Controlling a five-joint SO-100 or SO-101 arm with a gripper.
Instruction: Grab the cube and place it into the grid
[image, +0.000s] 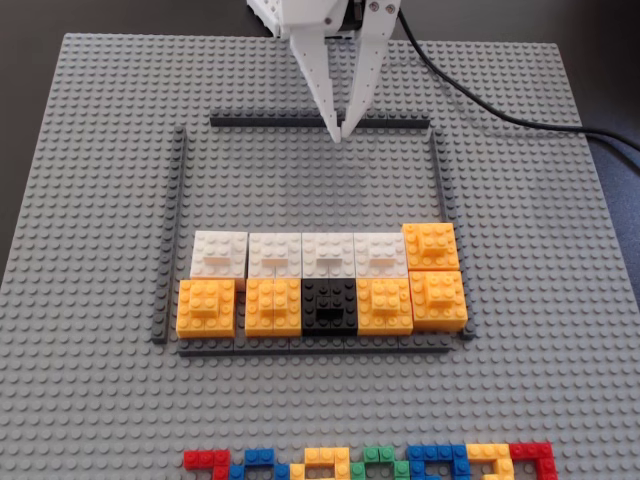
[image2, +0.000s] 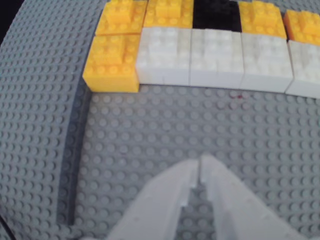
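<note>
Hand (image: 340, 135) hung closed and empty at the top centre of the fixed view, its two white fingers meeting at a point just over the dark strip at the grid's far edge; in the wrist view the hand (image2: 200, 162) showed its tips pressed together over bare studs, nothing between them. Largest in the scene was the light grey baseplate (image: 560, 330), filling nearly the whole fixed view, and on it the grid (image: 300, 180), framed by thin dark grey strips, its upper half bare. Across its lower half ran a row of four white blocks (image: 300, 254) with an orange block (image: 431, 246) at the row's right end, and below them a row of four orange blocks (image: 206, 306) broken by one black block (image: 329, 305). No loose cube lay outside the frame in either view, so the white cubes visible all sat inside the grid already. By my reading, the hand stood between steps, either done with a placement or about to fetch; the next move would call for opening the fingers and finding a free white cube, which these views did not show. Smallest, a line of multicoloured bricks (image: 370, 464) ran along the bottom edge. No brand, label or legible writing appeared anywhere.
</note>
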